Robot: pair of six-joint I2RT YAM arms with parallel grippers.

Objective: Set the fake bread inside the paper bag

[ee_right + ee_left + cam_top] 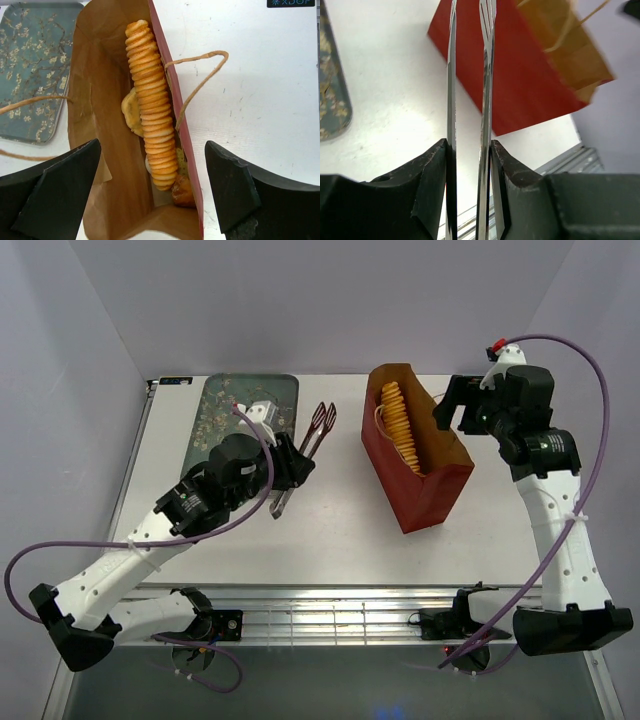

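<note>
Two grippers reported. My left gripper (470, 165) is clamped narrow on the tongs (451, 90), whose tips point toward the bag (520, 85). My right gripper (150, 187) stands wide, holding nothing, just by the bag's right edge. The bread (149, 100) lies inside, with its long axis along the bag. The right arm is nearer. I judge the task nearly complete.
</note>
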